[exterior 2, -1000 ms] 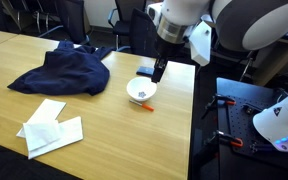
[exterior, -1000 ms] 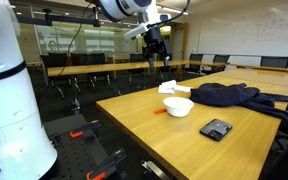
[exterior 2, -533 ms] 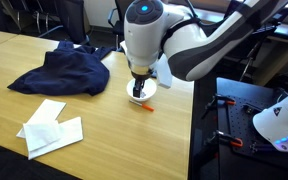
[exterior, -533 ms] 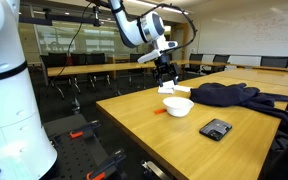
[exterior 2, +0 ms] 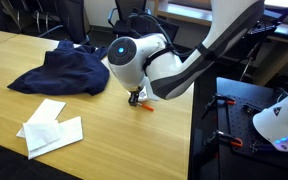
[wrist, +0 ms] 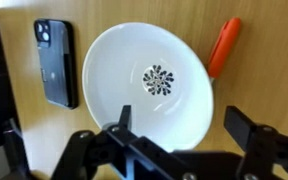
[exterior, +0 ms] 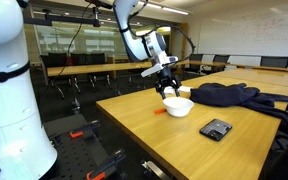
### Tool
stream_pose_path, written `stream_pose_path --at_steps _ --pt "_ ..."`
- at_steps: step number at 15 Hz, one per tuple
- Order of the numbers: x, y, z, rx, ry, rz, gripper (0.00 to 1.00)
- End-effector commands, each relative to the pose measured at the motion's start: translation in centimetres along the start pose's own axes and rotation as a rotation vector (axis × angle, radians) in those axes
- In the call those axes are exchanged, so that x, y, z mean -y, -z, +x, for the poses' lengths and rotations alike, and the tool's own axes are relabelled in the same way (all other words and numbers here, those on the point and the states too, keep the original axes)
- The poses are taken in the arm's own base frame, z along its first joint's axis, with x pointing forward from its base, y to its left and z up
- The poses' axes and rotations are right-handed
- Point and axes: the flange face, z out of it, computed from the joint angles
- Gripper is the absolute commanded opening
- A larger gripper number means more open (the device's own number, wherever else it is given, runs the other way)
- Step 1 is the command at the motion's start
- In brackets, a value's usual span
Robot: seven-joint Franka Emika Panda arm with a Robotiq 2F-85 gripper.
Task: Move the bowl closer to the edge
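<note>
Gripper (wrist: pixel 179 125) position: directly over the bowl (wrist: pixel 149 80), jaws spread wide and holding nothing. In the wrist view, one finger (wrist: pixel 120 118) overlaps the lower left part of the bowl's interior. The opposite finger (wrist: pixel 240 124) lies outside the rim, over bare wood. Contact between fingers and bowl cannot be determined.

Wrist view, left to right:
- A black phone (wrist: pixel 56 62) lies flat on the wood, beside the bowl but apart from it.
- The white bowl fills the centre of the view and stands upright, with a small dark dotted pattern at its bottom.
- An orange marker (wrist: pixel 222 47) lies just beside the bowl's upper right rim.

Exterior view, left to right:
- The table (exterior: pixel 154 140) is light-brown wood.
- The orange marker (exterior: pixel 159 111) lies on the side of the bowl toward the robot.
- The bowl (exterior: pixel 180 106) sits under the gripper (exterior: pixel 170 92).
- The phone (exterior: pixel 216 129) lies nearer the camera, to the right.
- A dark blue cloth (exterior: pixel 234 95) is heaped behind the bowl.

In an exterior view, the arm hides most of the bowl. White folded papers (exterior 2: pixel 52 128) lie at left, and the edge (exterior 2: pixel 192 135) runs down the right side. The marker (exterior 2: pixel 144 106) lies inboard of the edge, with bare wood between them.
</note>
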Motion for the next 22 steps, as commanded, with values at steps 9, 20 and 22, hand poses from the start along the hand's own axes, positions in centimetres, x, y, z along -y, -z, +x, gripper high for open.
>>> stream_pose_path --at_steps 9,20,22 --pt "1.3 -3.2 1.0 0.066 0.014 -0.034 0.33" --pt "0.0 -1.7 1.4 0.049 -0.067 -0.004 0.02" --pt "-0.3 -0.3 1.2 0.021 -0.085 0.002 0.02"
